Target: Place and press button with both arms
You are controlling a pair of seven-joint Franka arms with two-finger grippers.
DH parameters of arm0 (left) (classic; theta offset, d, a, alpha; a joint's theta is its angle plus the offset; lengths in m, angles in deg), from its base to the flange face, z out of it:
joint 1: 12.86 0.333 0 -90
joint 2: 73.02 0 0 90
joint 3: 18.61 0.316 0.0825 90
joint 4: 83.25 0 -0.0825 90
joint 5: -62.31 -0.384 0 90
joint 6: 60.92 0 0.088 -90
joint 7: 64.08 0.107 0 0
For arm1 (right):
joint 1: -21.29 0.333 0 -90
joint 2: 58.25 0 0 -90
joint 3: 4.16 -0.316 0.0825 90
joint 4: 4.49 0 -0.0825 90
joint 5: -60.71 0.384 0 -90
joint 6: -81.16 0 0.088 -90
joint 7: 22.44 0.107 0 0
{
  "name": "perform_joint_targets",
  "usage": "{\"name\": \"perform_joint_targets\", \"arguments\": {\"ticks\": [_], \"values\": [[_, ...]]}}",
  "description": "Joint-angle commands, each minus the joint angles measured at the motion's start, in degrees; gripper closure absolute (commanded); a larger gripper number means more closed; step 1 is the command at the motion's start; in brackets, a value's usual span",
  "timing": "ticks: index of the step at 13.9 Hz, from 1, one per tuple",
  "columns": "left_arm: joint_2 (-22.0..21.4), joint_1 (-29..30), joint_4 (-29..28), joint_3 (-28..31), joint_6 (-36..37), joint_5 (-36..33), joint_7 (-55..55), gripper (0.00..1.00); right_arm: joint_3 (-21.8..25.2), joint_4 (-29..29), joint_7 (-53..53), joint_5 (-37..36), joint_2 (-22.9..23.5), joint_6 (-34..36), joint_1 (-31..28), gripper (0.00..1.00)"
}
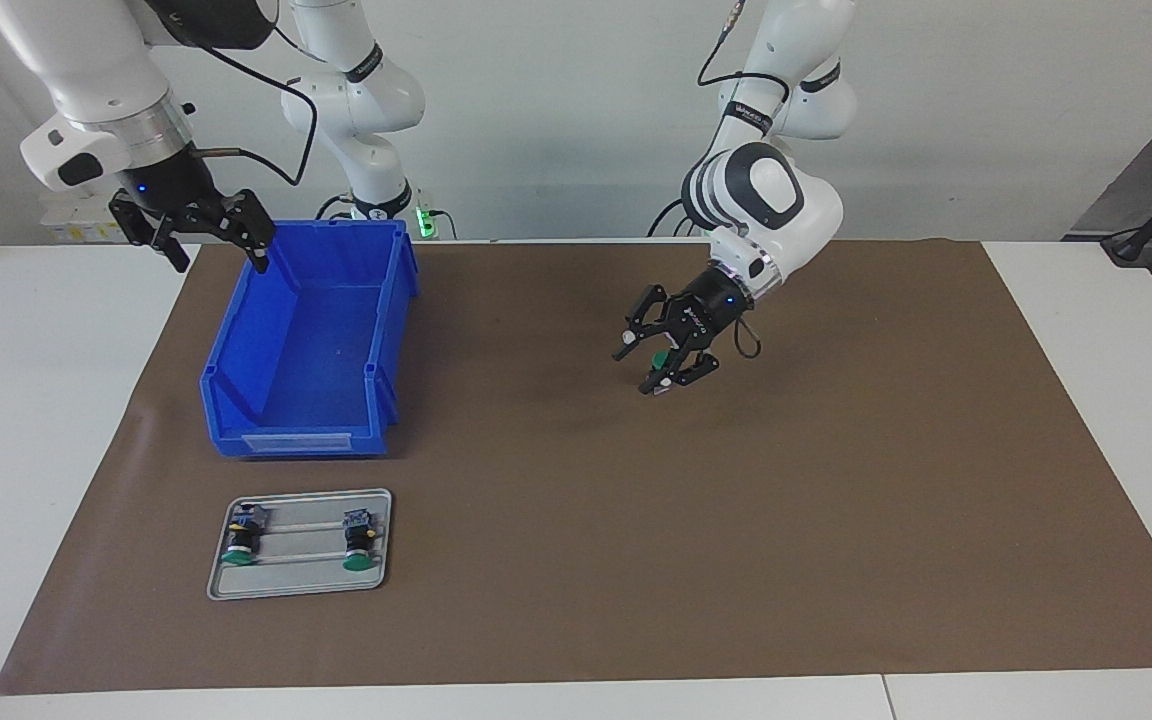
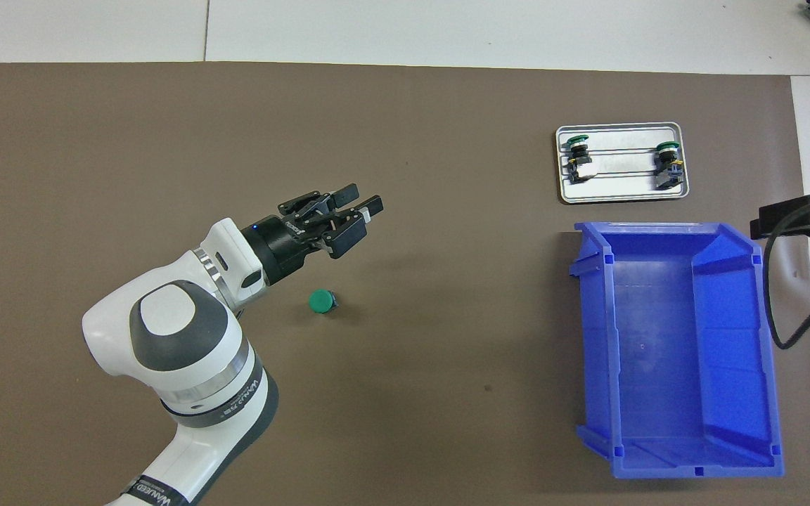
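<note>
A button [image 2: 320, 301] stands upright on the brown mat, green cap up, toward the left arm's end of the table. In the facing view only its green cap [image 1: 659, 358] shows through the fingers. My left gripper [image 2: 361, 211] hangs tilted over the mat well above the button and some way off from it, open and holding nothing; in the facing view this gripper [image 1: 658, 372] partly covers the button. My right gripper [image 1: 219, 240] waits open in the air by the end of the blue bin [image 1: 388, 330] farther from the robots, empty.
The blue bin [image 2: 591, 330] is empty and lies toward the right arm's end. Farther from the robots than the bin, a grey metal tray [image 2: 619, 191] holds two more buttons [image 2: 579, 156] [image 2: 667, 161] lying on their sides.
</note>
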Motion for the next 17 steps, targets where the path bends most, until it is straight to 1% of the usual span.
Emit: {"name": "perform_joint_targets", "arguments": {"ticks": [1, 3, 5, 8, 11, 12, 14, 17], "values": [[-0.3, -0.4, 2.4, -1.3, -1.6, -0.7, -9.5, 0.41, -0.2, 1.1, -1.3, 0.0, -0.9, -0.3, -0.3, 0.00], [-0.4, -0.5, 3.8, -2.2, -1.9, -0.7, -18.6, 0.41, -0.2, 1.1, -1.3, -0.1, -0.9, -0.3, -0.3, 0.00], [-1.0, -0.5, 4.3, -2.7, -3.8, -0.7, -26.9, 0.41, -0.2, 1.1, -1.3, -0.1, -0.9, -0.3, -0.3, 0.00], [-1.6, -0.5, 4.5, -3.9, -6.4, -0.7, -33.0, 0.41, -0.2, 1.1, -1.3, 0.0, -1.0, -0.3, -0.3, 0.00], [-2.5, -0.5, 4.5, -4.0, -7.1, -0.7, -42.1, 0.41, -0.2, 1.1, -1.4, -0.1, -1.0, -0.3, -0.3, 0.00], [-3.1, -0.5, 4.5, -4.2, -8.3, -0.7, -44.3, 0.39, -0.2, 1.1, -1.3, -0.1, -0.9, -0.3, -0.3, 0.00], [-3.7, -0.5, 4.4, -5.3, -12.7, -0.7, -47.5, 0.28, -0.2, 1.1, -1.3, -0.1, -0.9, -0.3, -0.3, 0.00], [-4.1, -0.5, 4.7, -6.9, -17.8, -0.7, -55.4, 0.26, -0.2, 1.1, -1.4, 0.0, -1.0, -0.3, -0.3, 0.00]]}}
